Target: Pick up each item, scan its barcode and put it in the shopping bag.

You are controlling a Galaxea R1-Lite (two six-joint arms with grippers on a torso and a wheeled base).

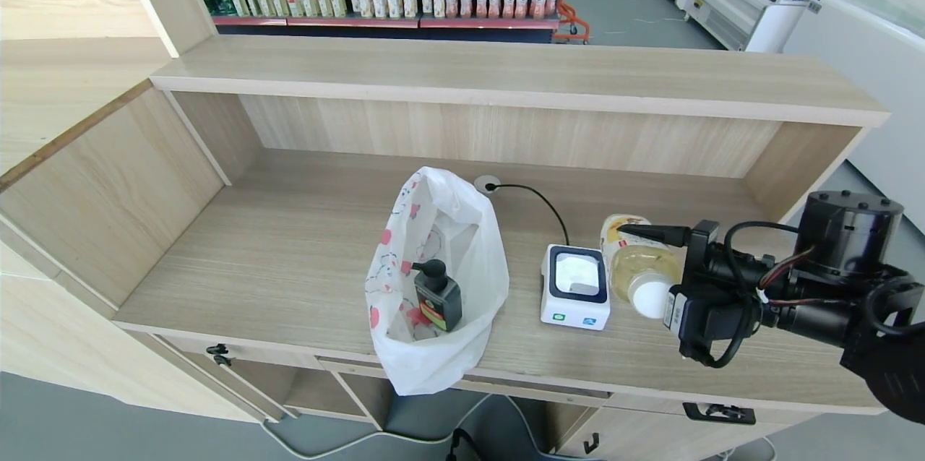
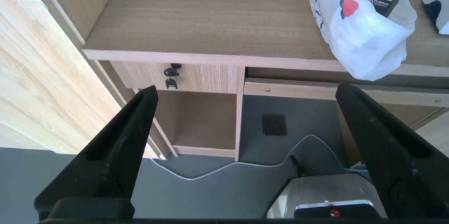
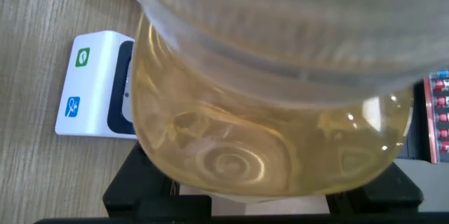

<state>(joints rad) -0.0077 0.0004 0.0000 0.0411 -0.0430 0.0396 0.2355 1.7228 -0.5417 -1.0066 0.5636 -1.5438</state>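
Since the pump bottle (image 1: pixel 437 295) already stood inside the shopping bag (image 1: pixel 470 251), one item looked done, while the drink bottle (image 1: pixel 636 272) was not yet bagged and seemed to be at the scanning step. The right tool (image 1: pixel 632 251) was clenched on that bottle, which was held tipped over with its cap toward the near side, just right of the scanner (image 1: pixel 576 286) above the table (image 1: pixel 289 259). The left tool (image 2: pixel 247 97) hung released and empty above the table's near edge.
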